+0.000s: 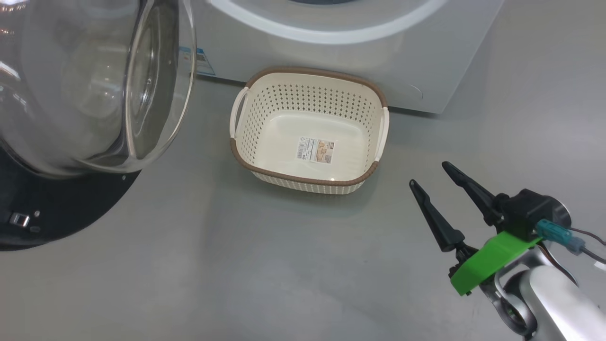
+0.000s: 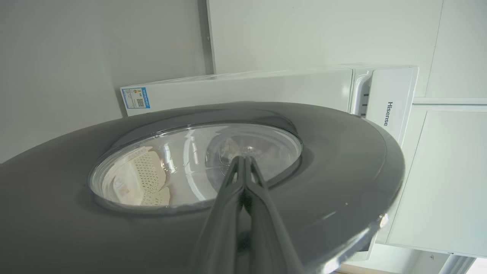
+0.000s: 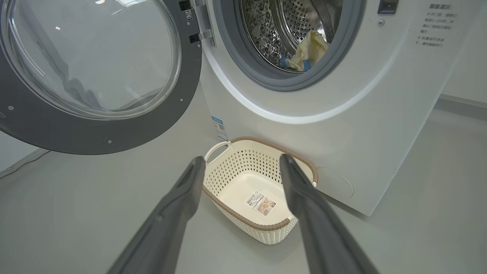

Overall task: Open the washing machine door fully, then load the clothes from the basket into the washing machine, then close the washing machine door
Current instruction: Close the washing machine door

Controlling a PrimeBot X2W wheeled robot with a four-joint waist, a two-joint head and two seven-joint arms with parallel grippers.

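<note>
The washing machine door (image 1: 94, 80) stands swung open at the left, its glass bowl bulging toward me. My left gripper (image 2: 243, 157) is shut with nothing in it, its tips at the glass centre on the door's (image 2: 323, 160) outer face; whether they touch it I cannot tell. The basket (image 1: 307, 94) sits on the floor before the washing machine (image 1: 378, 61), holding nothing but its base label. Cream-yellow clothes (image 3: 310, 47) with blue trim lie inside the steel drum. My right gripper (image 1: 429, 173) hangs open to the right of the basket (image 3: 236, 171), above the floor.
Bare grey floor (image 1: 236, 265) stretches in front of the basket and under the door (image 3: 57, 129). A blue label sticker (image 2: 135, 98) marks the machine's (image 3: 342, 125) lower corner. White wall panels (image 2: 437, 171) stand behind it.
</note>
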